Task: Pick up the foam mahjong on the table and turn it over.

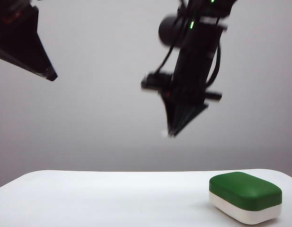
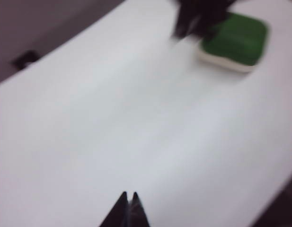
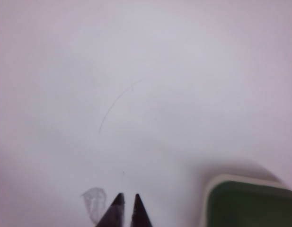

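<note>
The foam mahjong (image 1: pixel 245 196) lies green face up near the right end of the table (image 1: pixel 108 198), the right gripper (image 1: pixel 172 134) hanging well above it, pointing down with tips together, while the left gripper (image 1: pixel 51 75), also closed, hovers high at far left.

Both arms are matte black. The right gripper (image 1: pixel 173 132) tapers to a sharp wedge, its two pointed fingers (image 3: pixel 136 212) pressed nearly together; small green lights glow on the housing above it, black cables loop beside it, and a round black camera body juts out. The left gripper (image 1: pixel 50 74) is a black wedge too, with slim pointed fingers (image 2: pixel 121 210).
</note>
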You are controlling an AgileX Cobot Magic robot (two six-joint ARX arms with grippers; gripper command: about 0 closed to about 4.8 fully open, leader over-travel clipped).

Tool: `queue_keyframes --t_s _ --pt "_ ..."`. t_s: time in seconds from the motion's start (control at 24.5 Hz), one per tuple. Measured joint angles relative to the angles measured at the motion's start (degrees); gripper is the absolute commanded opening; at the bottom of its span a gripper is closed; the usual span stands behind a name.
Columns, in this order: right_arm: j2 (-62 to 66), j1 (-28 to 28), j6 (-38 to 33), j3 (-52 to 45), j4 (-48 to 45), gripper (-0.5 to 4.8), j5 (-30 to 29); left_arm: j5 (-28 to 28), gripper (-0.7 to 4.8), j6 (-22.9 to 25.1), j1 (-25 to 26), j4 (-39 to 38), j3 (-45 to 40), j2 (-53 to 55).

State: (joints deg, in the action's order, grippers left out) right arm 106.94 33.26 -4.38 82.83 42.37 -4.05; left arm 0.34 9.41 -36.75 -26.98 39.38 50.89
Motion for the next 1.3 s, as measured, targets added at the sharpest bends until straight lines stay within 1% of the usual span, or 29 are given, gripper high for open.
queue_keyframes --t_s 0.08,0.2,0.37,0.45,0.57,0.65,0.73,0.82,0.94,1.02,1.06,1.1,1.14,1.22,1.3 --pt "-3.93 -1.01 1.05 0.0 2.45 -0.08 1.49 -2.89 -0.06 2.47 0.07 0.07 0.0 0.0" --pt "-9.01 -4.09 1.16 -0.92 8.11 -0.08 2.21 -2.99 -0.05 3.69 1.73 1.88 0.0 -0.09" --pt "-14.95 -6.51 1.22 -6.56 8.9 -0.08 2.38 -2.95 -0.05 3.85 2.99 3.63 0.0 -0.11" --pt "-19.15 -8.55 1.25 -10.93 8.04 -0.08 2.08 -2.4 -0.05 3.87 3.82 4.07 0.0 -0.11" --pt "-24.9 -11.76 0.92 -16.76 7.54 -0.08 -0.15 -0.63 -0.05 3.87 5.68 4.07 0.0 -0.11" --pt "-28.33 -13.46 0.07 -20.31 6.14 -0.08 -2.49 2.03 -0.05 3.89 6.71 4.04 0.0 -0.11" --pt "-32.28 -14.51 -1.25 -24.2 4.5 -0.08 -5.07 4.31 -0.05 3.89 7.61 3.89 0.0 -0.11" --pt "-36.11 -14.82 -2.84 -28.0 2.67 -0.08 -6.49 5.25 -0.05 3.87 9.22 3.5 0.0 -0.11" --pt "-40.76 -14.73 -4.85 -33.81 -1.66 -0.08 -7.39 6.01 -0.05 3.87 12.55 1.7 0.0 -0.63" --pt "-47.36 -14.73 -7.72 -41.64 -6.01 -0.08 -7.58 6.88 -0.05 3.85 18.14 -0.63 0.0 -3.3" --pt "-48.68 -14.78 -8.41 -42.99 -7.04 -0.08 -7.54 7.58 -0.05 3.78 20.33 -0.74 0.0 -4.55" --pt "-51.76 -14.78 -9.25 -45.62 -9.51 -0.08 -7.52 9.75 -0.05 3.02 23.43 -0.61 0.0 -7.02" --pt "-54.6 -14.75 -9.97 -47.25 -10.93 -0.08 -7.54 12.79 -0.05 2.25 26.47 -0.76 0.0 -9.57" --pt "-57.55 -14.73 -10.73 -48.41 -11.74 -0.08 -7.28 13.46 -0.05 1.42 29.42 -0.74 -0.04 -12.39" --pt "-59.78 -14.8 -11.04 -48.76 -11.67 -0.08 -5.79 13.51 -0.05 0.85 31.54 -0.74 -0.83 -15.17"
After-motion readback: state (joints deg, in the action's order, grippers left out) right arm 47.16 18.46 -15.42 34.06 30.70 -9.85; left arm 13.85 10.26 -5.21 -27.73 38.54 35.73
